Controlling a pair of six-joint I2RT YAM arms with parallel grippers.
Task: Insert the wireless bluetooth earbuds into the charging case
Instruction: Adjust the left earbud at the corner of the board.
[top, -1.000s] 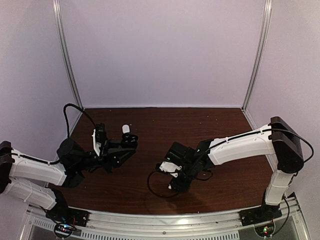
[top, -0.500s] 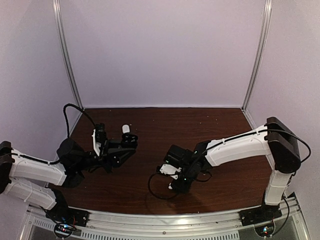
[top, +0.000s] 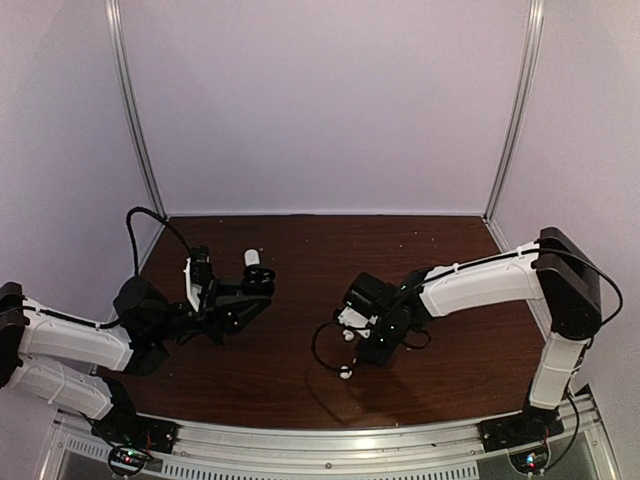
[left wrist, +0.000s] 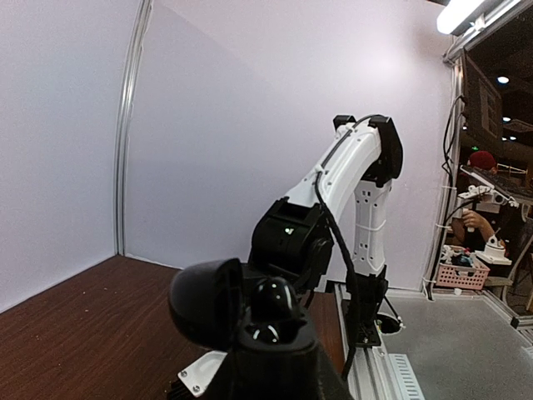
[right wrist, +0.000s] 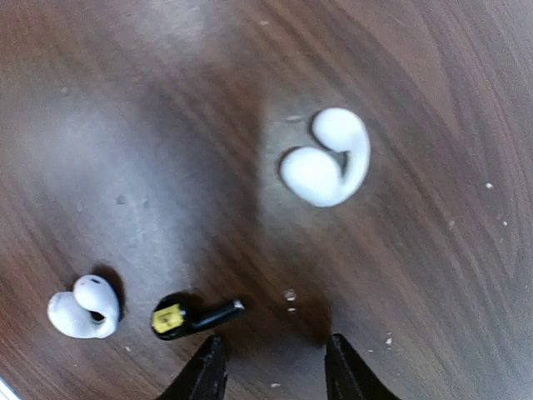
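In the right wrist view two glossy white earbuds (right wrist: pixel 325 158) (right wrist: pixel 83 307) and one black earbud (right wrist: pixel 193 316) with a yellow mark lie on the brown table. My right gripper (right wrist: pixel 271 362) hovers over them, open and empty, its fingertips just near of the black bud. In the top view two white earbuds show near my right gripper (top: pixel 364 348). My left gripper (top: pixel 257 284) is shut on a black charging case (left wrist: pixel 266 342), held up with its lid (left wrist: pixel 206 302) open. A glossy black bud (left wrist: pixel 275 302) sits inside it.
A small white object (top: pixel 252 258) shows just past the left gripper's tip. A black cable loop (top: pixel 322 352) hangs by the right wrist. White walls and metal posts (top: pixel 135 120) close the back and sides of the table (top: pixel 330 250).
My right gripper has pulled back and to the right, away from the near edge, uncovering a white earbud on the table. The left arm has not moved.
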